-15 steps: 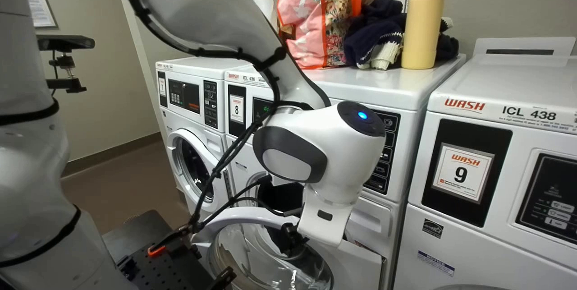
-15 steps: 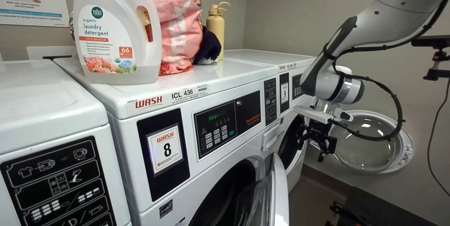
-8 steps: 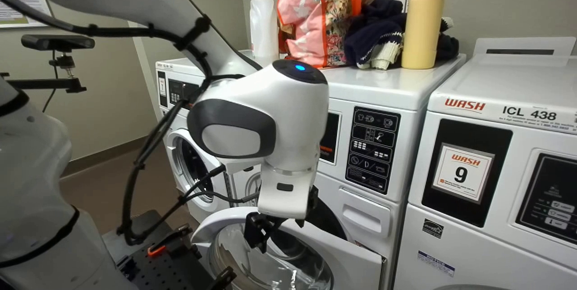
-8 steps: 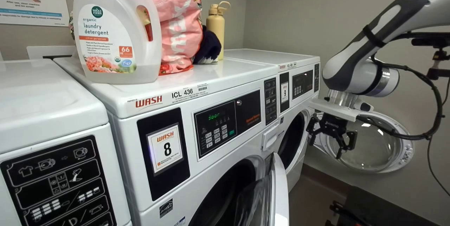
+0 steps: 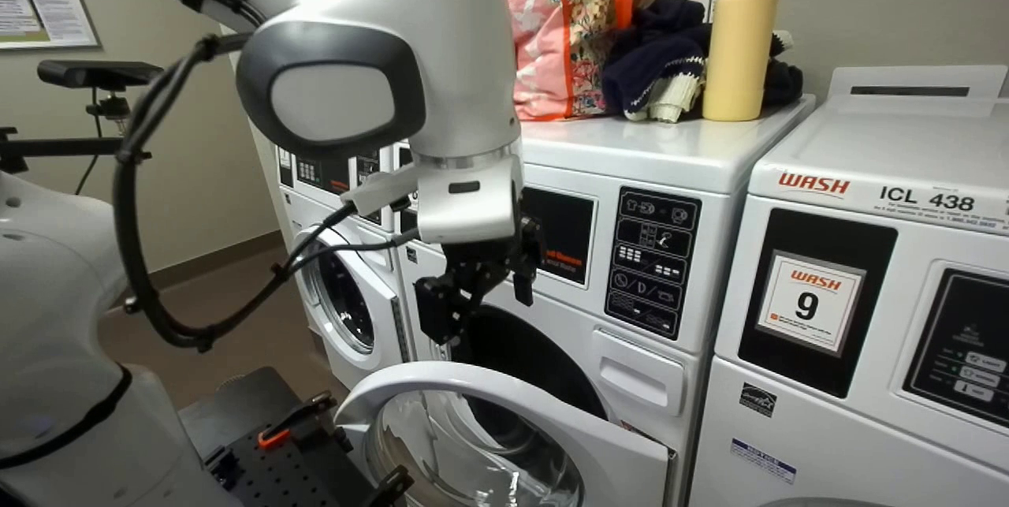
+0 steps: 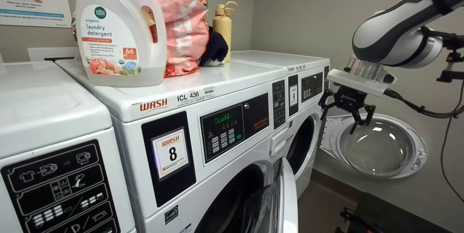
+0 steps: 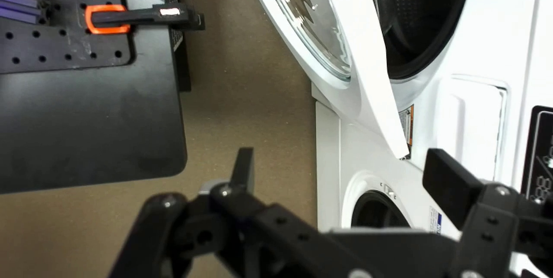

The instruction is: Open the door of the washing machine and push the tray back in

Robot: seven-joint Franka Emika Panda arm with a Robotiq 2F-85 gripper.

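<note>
washing machine: "wash icl 436" along top edge, "wash 8" on front sticker, "close" on display.
adjoining washer: "wash icl 438"; "wash 9" on its sticker.
detergent jug: "whole foods organic laundry detergent", "66".
wall poster: "adjust temperature".

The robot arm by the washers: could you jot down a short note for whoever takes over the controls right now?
Gripper: open, holding nothing.
Washing machine: the one marked 8.
Door: swung out from the machine's front, standing open.
Tray: in its slot, just below the control panel; it still sticks out a little.
Done: the door is open.
Left: pushing the tray back in.
</note>
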